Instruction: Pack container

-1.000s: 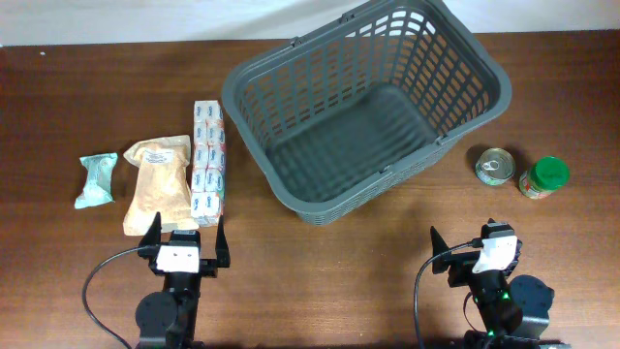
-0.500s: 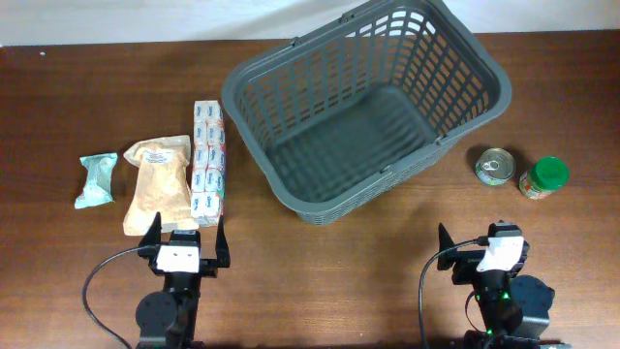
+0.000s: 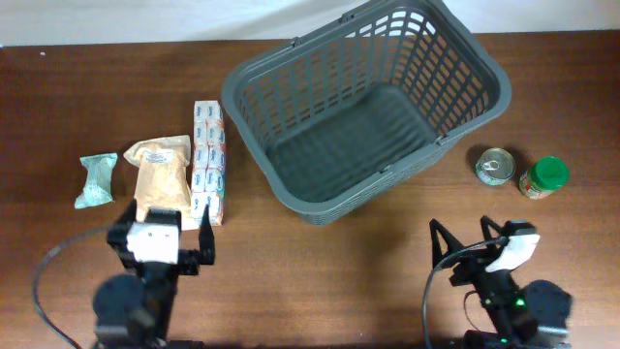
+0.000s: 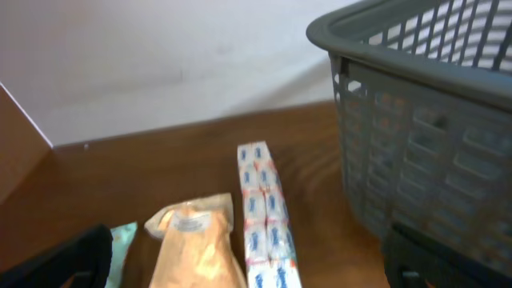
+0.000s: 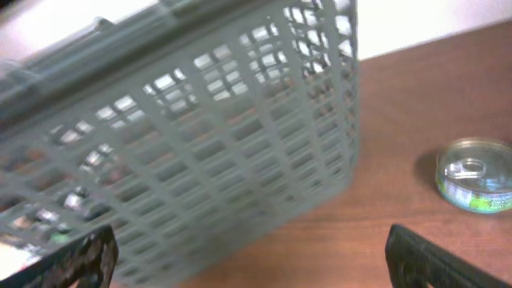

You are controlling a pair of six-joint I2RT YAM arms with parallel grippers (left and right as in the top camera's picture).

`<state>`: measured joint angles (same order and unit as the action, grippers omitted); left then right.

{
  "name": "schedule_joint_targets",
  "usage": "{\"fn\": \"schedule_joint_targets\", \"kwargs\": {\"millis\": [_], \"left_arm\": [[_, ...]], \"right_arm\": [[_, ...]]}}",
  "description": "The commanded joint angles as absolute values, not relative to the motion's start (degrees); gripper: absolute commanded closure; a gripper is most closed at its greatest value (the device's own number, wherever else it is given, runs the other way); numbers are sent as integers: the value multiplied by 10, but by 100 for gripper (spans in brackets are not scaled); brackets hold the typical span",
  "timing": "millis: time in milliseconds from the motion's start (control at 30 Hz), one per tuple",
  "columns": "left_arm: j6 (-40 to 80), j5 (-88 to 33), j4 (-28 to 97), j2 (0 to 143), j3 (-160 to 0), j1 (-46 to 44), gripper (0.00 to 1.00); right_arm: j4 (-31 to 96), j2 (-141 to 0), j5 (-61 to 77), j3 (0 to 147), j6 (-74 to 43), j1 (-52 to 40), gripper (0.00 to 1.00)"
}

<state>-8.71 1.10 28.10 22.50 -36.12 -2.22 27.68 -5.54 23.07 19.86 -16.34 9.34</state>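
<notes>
The brown wooden surface (image 3: pixel 291 276) carries everything. The container (image 3: pixel 320 78), a dark grey lattice basket, stands upright at the far centre, turned at an angle, its floor bare. To its left a long white-and-blue pack (image 3: pixel 208 155) lies just beside a tan pouch (image 3: pixel 160 174), with a teal packet (image 3: pixel 97 180) further left. Right of the basket, a green-lidded jar (image 3: pixel 544 177) stands next to a tin can (image 3: pixel 495 165). The left fingers (image 4: pixel 68 260), by the pouch's near end, are spread wide and hold nothing. The right fingers (image 5: pixel 436 256), near right, are equally wide and hold nothing.
</notes>
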Motion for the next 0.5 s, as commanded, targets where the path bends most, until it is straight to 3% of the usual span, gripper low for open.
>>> {"fn": "schedule_joint_targets", "kwargs": {"millis": [0,267,467], "left_arm": [[-114,8,315,335,-502,-19,1],[-114,-68,479,565,-861,-19,1],[-110,-114,510,630,-998,-20,1]], "right_arm": [[315,-120,243,325,-133,98,1],[579,-423,234,744,-13,98,1],[746,-586,286,1002,-7,98,1]]}}
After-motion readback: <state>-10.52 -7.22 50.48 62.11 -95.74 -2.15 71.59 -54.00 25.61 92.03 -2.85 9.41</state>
